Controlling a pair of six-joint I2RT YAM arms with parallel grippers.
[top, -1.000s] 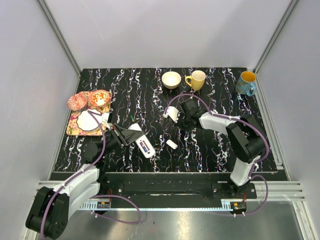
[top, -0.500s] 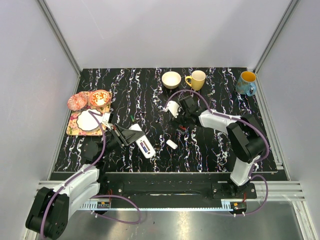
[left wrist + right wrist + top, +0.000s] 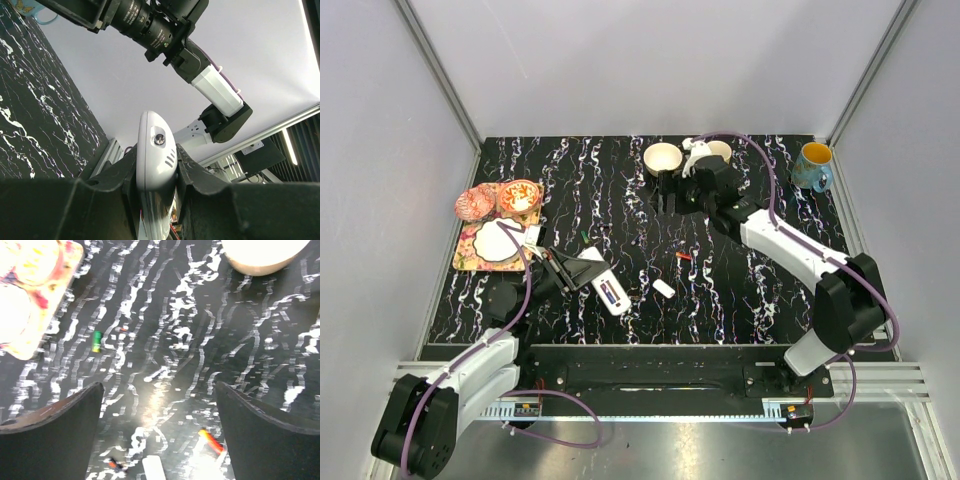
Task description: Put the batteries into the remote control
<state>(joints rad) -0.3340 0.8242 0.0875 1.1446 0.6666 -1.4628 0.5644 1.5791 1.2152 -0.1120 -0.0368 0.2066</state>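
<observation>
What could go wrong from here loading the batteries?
The red-orange battery lies loose on the table, apart from the open right gripper; a clumsy pinch may roll it. The right arm hangs beside the bowl and could knock it. The left gripper pinches the remote by its sides; it might slip.

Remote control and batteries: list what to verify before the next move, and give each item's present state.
1. Remote control clamped in the left gripper: ok, with a finger on each side.
2. Right gripper open and empty: ok.
3. Red-orange battery lying free on the table: ok, nothing covers it.
4. Right gripper positioned over that battery: not ok. It hangs nearer the bowl than the battery.
5. Battery bay exposed and empty: cannot tell. Only a dark patch shows on the remote's face.
</observation>
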